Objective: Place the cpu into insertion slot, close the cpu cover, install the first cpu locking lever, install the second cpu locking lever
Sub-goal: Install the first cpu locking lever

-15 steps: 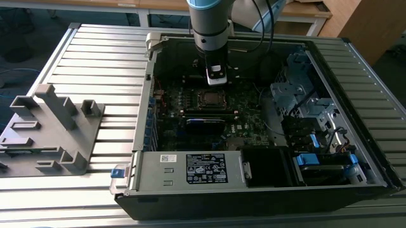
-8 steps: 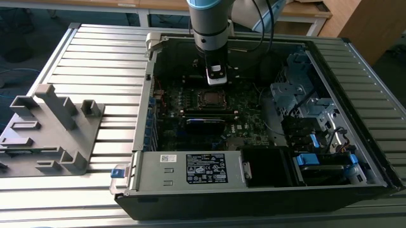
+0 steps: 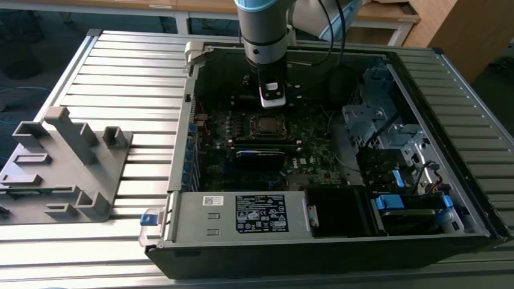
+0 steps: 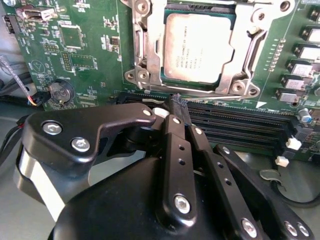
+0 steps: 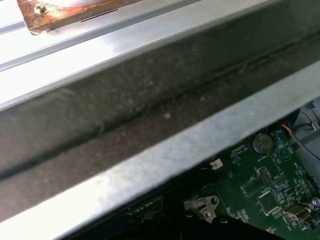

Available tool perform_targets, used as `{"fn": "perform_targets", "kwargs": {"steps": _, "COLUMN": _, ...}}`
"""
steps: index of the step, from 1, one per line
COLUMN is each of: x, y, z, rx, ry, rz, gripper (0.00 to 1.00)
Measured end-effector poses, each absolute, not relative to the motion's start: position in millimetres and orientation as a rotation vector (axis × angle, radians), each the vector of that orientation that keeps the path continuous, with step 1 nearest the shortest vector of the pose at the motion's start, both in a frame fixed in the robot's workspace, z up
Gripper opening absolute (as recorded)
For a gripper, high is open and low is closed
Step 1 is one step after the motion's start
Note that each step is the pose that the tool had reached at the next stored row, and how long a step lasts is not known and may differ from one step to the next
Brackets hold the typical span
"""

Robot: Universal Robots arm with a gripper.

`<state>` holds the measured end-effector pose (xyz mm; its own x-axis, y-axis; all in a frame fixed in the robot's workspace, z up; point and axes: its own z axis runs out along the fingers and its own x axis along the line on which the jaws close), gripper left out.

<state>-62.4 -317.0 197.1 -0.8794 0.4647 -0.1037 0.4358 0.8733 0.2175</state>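
In the second wrist view the cpu (image 4: 197, 47) lies silver face up in the insertion slot (image 4: 227, 20). The cpu cover (image 4: 150, 47) lies flat around it as a silver frame, its window showing the chip. My gripper (image 4: 177, 101) hovers just short of the socket's edge, over the long black slots. Its black fingers (image 4: 172, 145) are pressed together with nothing between them. In the exterior view the gripper (image 3: 271, 102) hangs inside the open computer case, just behind the socket (image 3: 265, 124).
A row of long black memory slots (image 4: 240, 122) and a coin battery (image 4: 61, 91) lie beside the socket. The case wall (image 5: 150, 115) stands close to the wrist. A labelled power supply box (image 3: 261, 214), a drive cage (image 3: 386, 120) and a grey fixture (image 3: 68, 162) surround the board.
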Motion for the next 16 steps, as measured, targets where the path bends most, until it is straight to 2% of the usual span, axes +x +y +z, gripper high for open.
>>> {"fn": "perform_targets", "kwargs": {"steps": 16, "x": -62.1, "y": -314.5, "z": 196.3, "rx": 0.699, "ry": 2.891, "rz": 0.280, "gripper": 0.11}}
